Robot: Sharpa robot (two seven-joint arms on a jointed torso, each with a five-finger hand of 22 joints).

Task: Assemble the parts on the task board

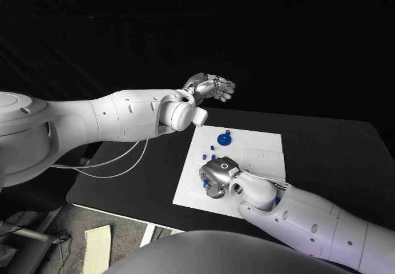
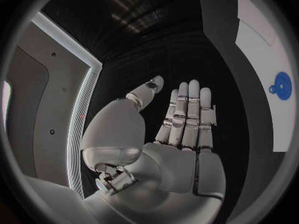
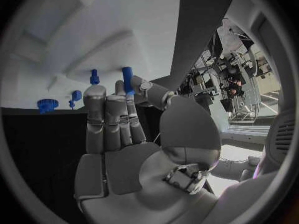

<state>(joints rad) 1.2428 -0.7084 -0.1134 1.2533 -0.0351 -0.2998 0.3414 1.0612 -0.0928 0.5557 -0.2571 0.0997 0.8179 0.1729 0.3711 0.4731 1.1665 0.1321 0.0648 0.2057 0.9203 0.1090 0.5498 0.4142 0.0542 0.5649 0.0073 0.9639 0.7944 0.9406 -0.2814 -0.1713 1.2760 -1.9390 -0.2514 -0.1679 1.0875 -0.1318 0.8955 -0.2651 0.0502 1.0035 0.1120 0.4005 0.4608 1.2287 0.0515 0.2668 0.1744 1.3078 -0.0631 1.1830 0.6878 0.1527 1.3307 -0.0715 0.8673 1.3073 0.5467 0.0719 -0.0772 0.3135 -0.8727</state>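
Blue peg (image 3: 127, 79) pinched betw. right hand (image 3: 124, 134) fingers (image 3: 106, 119), over task board (image 1: 259, 142).

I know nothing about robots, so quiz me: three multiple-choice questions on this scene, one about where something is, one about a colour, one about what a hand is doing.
1. Where is the right hand?
A. Over the task board
B. Off the table
C. Raised beyond the board's far edge

2. What colour is the round part on the board?
A. Red
B. Blue
C. Green

3. What is the left hand doing?
A. Gripping a part
B. Pressing the board
C. Holding nothing, fingers extended

Answers: 1 A, the head view shows it above the board's near end. 2 B, it is plainly blue. 3 C, its wrist view shows a flat, empty palm.
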